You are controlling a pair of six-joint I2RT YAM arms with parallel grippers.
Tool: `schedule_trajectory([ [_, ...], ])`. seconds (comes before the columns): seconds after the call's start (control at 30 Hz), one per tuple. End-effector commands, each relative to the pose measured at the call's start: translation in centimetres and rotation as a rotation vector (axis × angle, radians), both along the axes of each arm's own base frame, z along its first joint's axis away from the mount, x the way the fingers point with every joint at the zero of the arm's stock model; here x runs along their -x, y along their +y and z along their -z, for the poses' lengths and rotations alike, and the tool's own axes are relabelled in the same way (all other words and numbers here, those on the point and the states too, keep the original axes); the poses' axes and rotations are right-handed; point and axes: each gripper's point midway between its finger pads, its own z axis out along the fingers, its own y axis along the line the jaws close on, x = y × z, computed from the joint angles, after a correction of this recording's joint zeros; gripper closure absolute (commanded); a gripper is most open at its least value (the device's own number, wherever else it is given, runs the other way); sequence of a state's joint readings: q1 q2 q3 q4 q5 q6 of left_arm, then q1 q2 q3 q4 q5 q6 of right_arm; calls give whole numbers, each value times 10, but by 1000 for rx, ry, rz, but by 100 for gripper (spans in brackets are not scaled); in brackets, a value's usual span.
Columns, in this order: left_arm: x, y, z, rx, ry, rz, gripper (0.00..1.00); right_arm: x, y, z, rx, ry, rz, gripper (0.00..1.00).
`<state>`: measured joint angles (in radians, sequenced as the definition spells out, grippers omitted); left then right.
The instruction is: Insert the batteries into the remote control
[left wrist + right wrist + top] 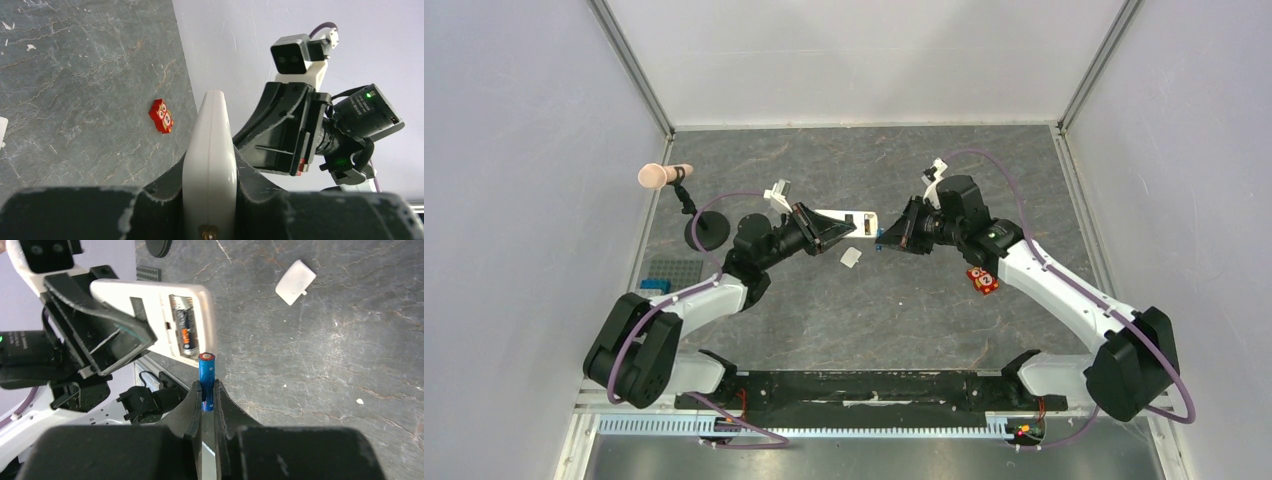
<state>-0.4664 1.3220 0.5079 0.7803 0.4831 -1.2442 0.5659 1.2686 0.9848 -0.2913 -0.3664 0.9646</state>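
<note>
My left gripper (829, 232) is shut on the white remote control (849, 220), held above the table with its open battery bay up; it also shows edge-on in the left wrist view (210, 150). In the right wrist view the remote (150, 305) has its battery bay open, with a dark battery (187, 330) seated inside. My right gripper (892, 236) is shut on the blue battery (206, 377), whose tip is just short of the remote's end. The blue battery (879, 234) shows as a small blue spot in the top view.
The small white cover piece (851, 257) lies on the table below the remote, also in the right wrist view (295, 282). An orange owl-faced square (983, 280) lies by the right arm. A black stand with a pink handle (664, 176) and a blue-grey plate (674, 271) sit at left.
</note>
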Motion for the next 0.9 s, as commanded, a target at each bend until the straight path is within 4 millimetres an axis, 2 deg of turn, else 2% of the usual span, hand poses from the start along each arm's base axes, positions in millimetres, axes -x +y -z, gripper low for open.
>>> schedule_trajectory([
  [0.0,13,-1,-18,21,-89,48,98,-15,2,-23,-16,-30,71,92],
  [0.17,23,0,-15,10,-107,75,98,-16,8,-25,-1,-39,53,91],
  [0.4,24,0,-16,-8,-137,84,98,-14,17,-24,21,-39,38,90],
  [0.53,23,0,-17,-7,-138,85,98,-13,14,-9,79,6,55,91],
  [0.87,25,-1,-14,-39,-185,104,98,-10,15,11,124,93,53,87],
])
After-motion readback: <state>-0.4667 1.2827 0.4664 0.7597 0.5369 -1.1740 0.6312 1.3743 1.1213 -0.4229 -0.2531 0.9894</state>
